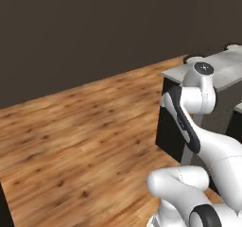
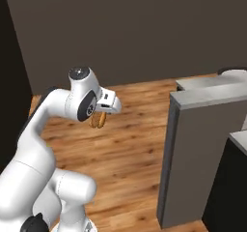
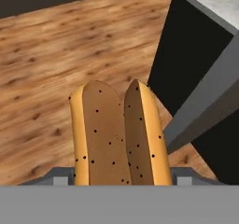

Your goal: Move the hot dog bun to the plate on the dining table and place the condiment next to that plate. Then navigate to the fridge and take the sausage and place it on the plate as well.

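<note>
My gripper (image 2: 100, 116) is shut on the hot dog bun (image 3: 119, 134), a tan-orange bun with dark specks and a lengthwise slit. The bun (image 2: 99, 120) hangs below the hand, high over the wooden floor. In the hand view it stands between the fingers and hides most of them. The dining table (image 2: 212, 93), a grey-white slab on a dark base, stands to the right of the hand and apart from it. It also shows behind the arm's upper joint, as the dining table (image 1: 227, 70). A dark round rim (image 2: 233, 71) lies at its far end; I cannot tell whether it is the plate.
Wooden floor (image 1: 85, 136) spreads to the left and ahead, up to a dark wall (image 1: 94, 27). A lower dark unit with a pale top (image 2: 239, 138) stands at the right edge, beside the table. A black upright surface (image 2: 12, 81) borders the left.
</note>
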Robot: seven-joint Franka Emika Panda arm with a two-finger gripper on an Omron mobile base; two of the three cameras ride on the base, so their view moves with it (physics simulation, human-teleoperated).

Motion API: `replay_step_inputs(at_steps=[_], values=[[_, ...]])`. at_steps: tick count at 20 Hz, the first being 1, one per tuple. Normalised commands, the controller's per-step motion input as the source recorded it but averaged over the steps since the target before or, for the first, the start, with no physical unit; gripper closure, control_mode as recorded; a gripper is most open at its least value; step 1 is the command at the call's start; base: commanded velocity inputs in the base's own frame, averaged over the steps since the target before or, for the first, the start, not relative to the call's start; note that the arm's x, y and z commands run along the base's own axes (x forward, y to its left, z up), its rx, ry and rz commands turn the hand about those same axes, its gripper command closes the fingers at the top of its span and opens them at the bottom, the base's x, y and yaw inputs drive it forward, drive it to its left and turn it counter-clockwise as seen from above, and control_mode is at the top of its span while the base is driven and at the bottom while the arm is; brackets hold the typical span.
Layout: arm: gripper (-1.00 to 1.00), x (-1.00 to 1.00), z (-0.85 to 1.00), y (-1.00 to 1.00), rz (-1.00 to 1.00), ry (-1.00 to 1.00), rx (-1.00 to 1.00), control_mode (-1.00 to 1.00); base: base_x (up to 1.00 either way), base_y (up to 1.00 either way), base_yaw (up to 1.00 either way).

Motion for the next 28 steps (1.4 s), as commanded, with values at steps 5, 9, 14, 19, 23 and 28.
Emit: replay_step_inputs(at_steps=[5,9,14,19,23,28], values=[[1.00,0.00,0.00,0.00,0.00,0.00,0.00,1.00,0.96,0.85,-0.41],[1.00,0.00,0.00,0.00,0.00,0.00,0.00,1.00,0.92,0.94,-0.45],[1.00,0.00,0.00,0.00,0.00,0.00,0.00,1.00,0.94,1.00,-0.42],[1.00,0.00,0.00,0.00,0.00,0.00,0.00,1.00,0.91,1.00,-0.41],[1.00,0.00,0.00,0.00,0.00,0.00,0.00,1.00,0.90,1.00,-0.42],[1.00,0.00,0.00,0.00,0.00,0.00,0.00,1.00,0.92,0.93,-0.44]])
